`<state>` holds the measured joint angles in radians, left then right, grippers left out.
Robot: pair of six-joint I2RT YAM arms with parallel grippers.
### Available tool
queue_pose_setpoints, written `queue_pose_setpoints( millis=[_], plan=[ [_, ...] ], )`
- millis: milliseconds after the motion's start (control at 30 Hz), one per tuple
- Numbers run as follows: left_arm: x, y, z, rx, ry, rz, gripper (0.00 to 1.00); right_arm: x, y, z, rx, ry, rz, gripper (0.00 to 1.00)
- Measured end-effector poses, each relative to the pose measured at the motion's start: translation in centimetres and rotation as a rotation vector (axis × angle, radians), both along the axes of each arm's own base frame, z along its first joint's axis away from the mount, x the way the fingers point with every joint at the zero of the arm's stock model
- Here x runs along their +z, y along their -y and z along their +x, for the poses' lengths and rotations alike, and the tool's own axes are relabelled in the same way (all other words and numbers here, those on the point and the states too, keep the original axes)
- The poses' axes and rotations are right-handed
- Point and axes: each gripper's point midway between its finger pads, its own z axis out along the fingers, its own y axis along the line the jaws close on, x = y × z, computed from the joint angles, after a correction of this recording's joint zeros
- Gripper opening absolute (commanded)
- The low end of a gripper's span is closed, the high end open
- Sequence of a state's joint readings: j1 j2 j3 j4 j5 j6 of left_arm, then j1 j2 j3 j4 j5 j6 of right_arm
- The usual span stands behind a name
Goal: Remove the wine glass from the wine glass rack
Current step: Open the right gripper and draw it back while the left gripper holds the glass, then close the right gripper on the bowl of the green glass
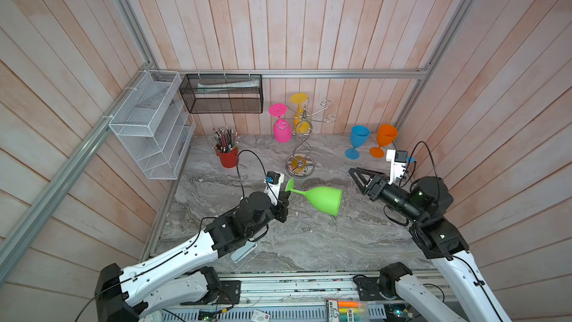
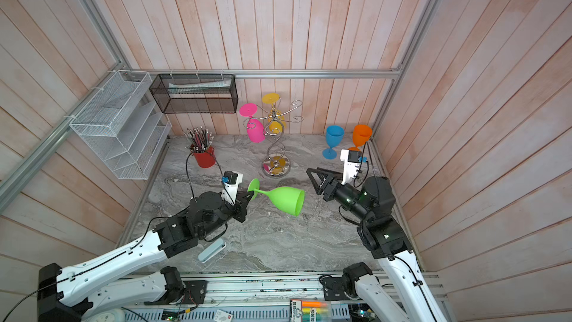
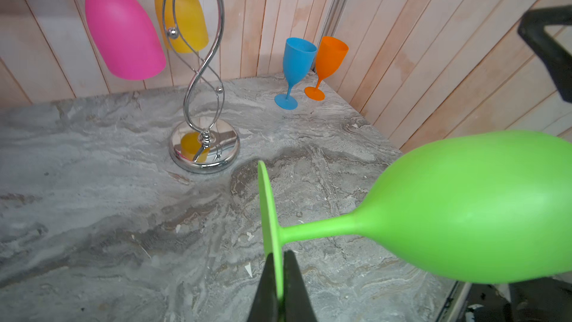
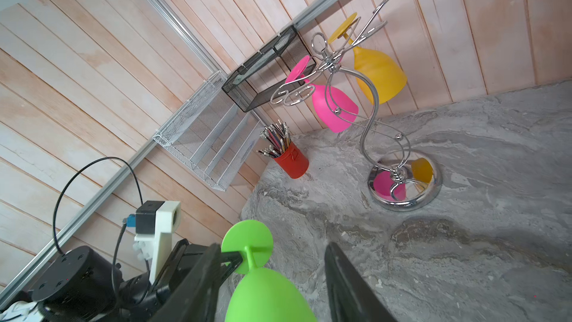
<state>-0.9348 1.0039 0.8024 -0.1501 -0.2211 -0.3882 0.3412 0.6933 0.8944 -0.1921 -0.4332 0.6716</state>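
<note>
In a top view the left gripper (image 1: 286, 195) was clamped on the foot of the glass (image 1: 323, 199), which was off the rack (image 1: 301, 147) and lay at the rack's 6 o'clock. The glass's axis ran 9 to 3, bowl towards the right gripper (image 1: 356, 176), which was nearer the bowl at its 2 o'clock, jaws apart.

White arms (image 1: 173, 261), black joints (image 1: 257, 202)

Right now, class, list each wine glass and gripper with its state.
green wine glass: off the wine glass rack, held sideways
pink wine glass: hanging upside down on rack
yellow wine glass: hanging upside down
blue wine glass: upright
orange wine glass: upright
left gripper: shut on green foot
right gripper: open, empty
</note>
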Motion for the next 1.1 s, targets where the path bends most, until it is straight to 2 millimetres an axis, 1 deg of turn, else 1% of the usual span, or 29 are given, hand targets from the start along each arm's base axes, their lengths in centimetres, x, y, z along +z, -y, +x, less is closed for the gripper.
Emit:
queue_pose_setpoints(
  millis=[67, 200, 300, 400, 500, 667, 833, 1000, 1033, 1100],
  plan=[
    [-0.3, -0.5, 0.5, 0.019, -0.045, -0.042, 0.00, -0.5, -0.1, 0.1, 0.006, -0.013, -0.012, 0.53],
    [-0.2, -1.2, 0.8, 0.026, -0.099, -0.136, 0.00, -1.6, -0.4, 0.2, 0.019, -0.044, -0.032, 0.51],
    [-0.3, -1.8, 1.0, 0.028, -0.127, -0.192, 0.00, -2.9, -0.7, 0.4, 0.038, -0.080, -0.045, 0.50],
    [-0.2, -1.8, 1.0, 0.017, -0.148, -0.218, 0.00, -4.3, -1.2, 0.7, 0.061, -0.120, -0.055, 0.49],
    [0.0, -1.7, 1.1, 0.004, -0.159, -0.242, 0.00, -5.1, -1.6, 1.0, 0.076, -0.145, -0.065, 0.49],
    [0.6, -1.8, 1.3, -0.005, -0.160, -0.276, 0.00, -6.0, -2.9, 1.0, 0.123, -0.166, -0.088, 0.48],
    [0.6, -1.8, 1.4, -0.009, -0.167, -0.284, 0.00, -6.9, -4.6, 0.6, 0.179, -0.182, -0.108, 0.45],
    [0.6, -1.9, 1.4, -0.010, -0.169, -0.284, 0.00, -7.3, -5.4, 0.6, 0.199, -0.184, -0.124, 0.26],
    [0.6, -1.9, 1.4, -0.012, -0.170, -0.283, 0.00, -7.3, -5.5, 0.6, 0.200, -0.182, -0.125, 0.19],
    [0.5, -1.9, 1.4, -0.013, -0.171, -0.283, 0.00, -7.3, -5.6, 0.7, 0.203, -0.178, -0.125, 0.01]
  ],
)
